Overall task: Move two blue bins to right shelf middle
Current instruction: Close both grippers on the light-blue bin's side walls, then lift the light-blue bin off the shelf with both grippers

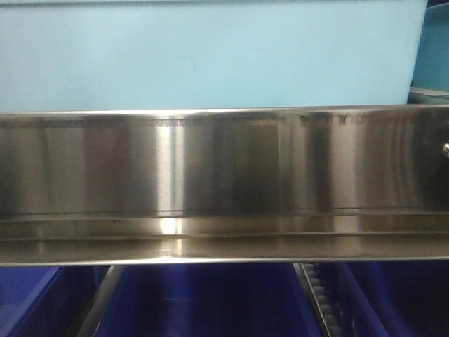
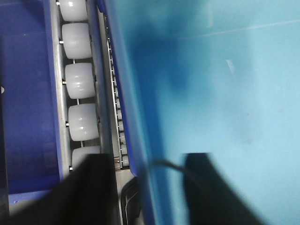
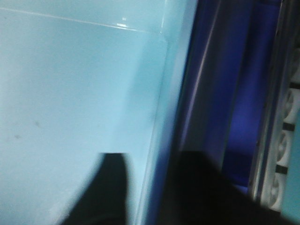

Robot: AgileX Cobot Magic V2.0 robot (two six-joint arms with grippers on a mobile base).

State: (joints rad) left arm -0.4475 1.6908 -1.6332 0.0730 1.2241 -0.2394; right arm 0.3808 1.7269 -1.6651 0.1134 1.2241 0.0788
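The left gripper [image 2: 147, 161] holds its jaws open astride a wall of the pale blue bin [image 2: 225, 93]. The right gripper [image 3: 152, 157] jaws straddle another wall; clamping cannot be determined

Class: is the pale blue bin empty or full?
Empty, where visible: both wrist views show bare inside surfaces of the pale blue bin; the rest is unseen.
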